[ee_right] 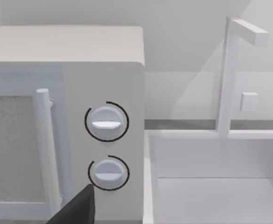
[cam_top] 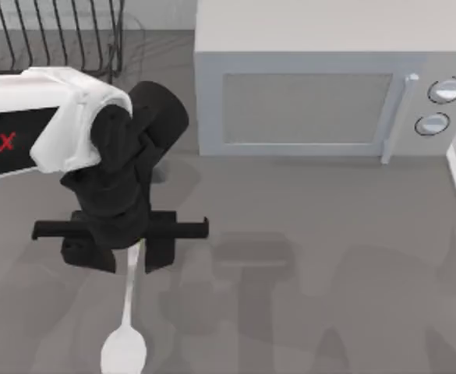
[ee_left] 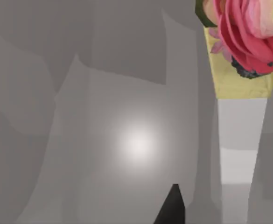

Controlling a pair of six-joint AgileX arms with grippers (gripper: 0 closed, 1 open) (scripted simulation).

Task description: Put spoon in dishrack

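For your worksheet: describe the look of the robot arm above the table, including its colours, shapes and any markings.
The left arm has a white rounded shell bearing a black panel with white lettering and a red X. Its wrist section is matt black and blocky. The left gripper is black too, with a straight horizontal crossbar and two flat fingers below it. No loose cables are visible.

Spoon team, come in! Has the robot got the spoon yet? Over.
Left gripper over the spoon handle; grasp unconfirmed. Spoon on table, bowl toward near edge. Dishrack behind the arm, far left. Path looks open.

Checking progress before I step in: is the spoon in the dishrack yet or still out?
Out. The spoon lies under the left gripper on the grey table, bowl at the near edge; the dishrack stands at the far left.
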